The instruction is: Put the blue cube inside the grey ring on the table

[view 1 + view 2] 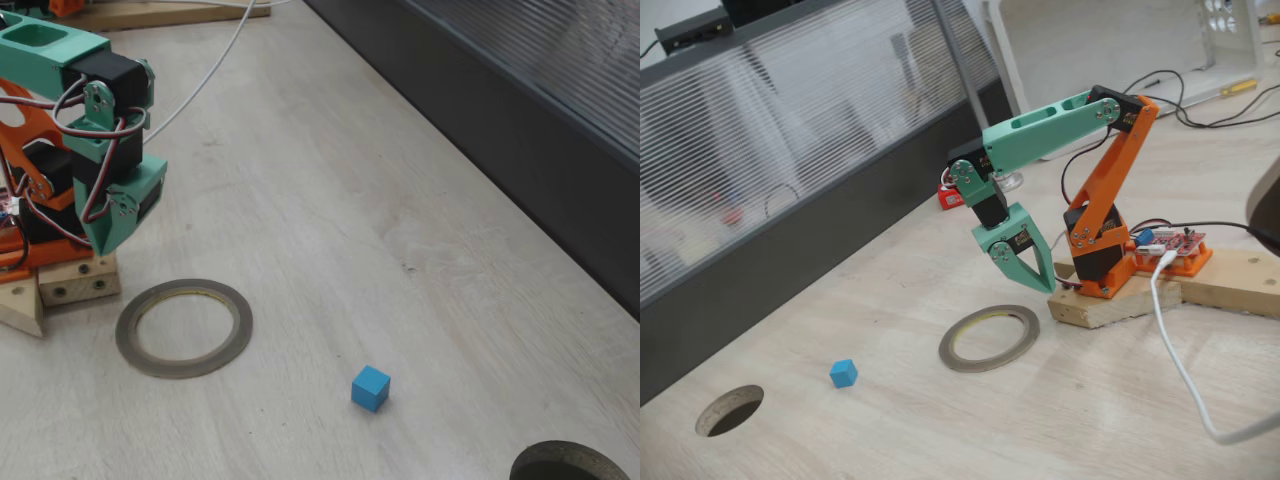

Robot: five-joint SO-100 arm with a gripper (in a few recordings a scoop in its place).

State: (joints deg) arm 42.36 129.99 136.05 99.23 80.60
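- Cube: blue, lying flat on the table, well apart from the ring and clear of the gripper, nothing touching it.
- Ring: grey, flat on the table just in front of the arm's wooden base; yellowish inner rim visible; opening shows bare table surface.
- Relative position: in one fixed view the cube sits to the right of and below the ring; in the other it sits to the left of and below it.
- Gripper: green, pointing down, tips hanging near the base edge, just above and to the right of the ring in that view; jaws drawn together to a point, nothing between them.
- Arm: orange lower link, green upper link, folded back over its base.
- Hole: round cut-out in the table, near the cube on the side away from the ring.
- Panel: dark, running along the table's far edge.
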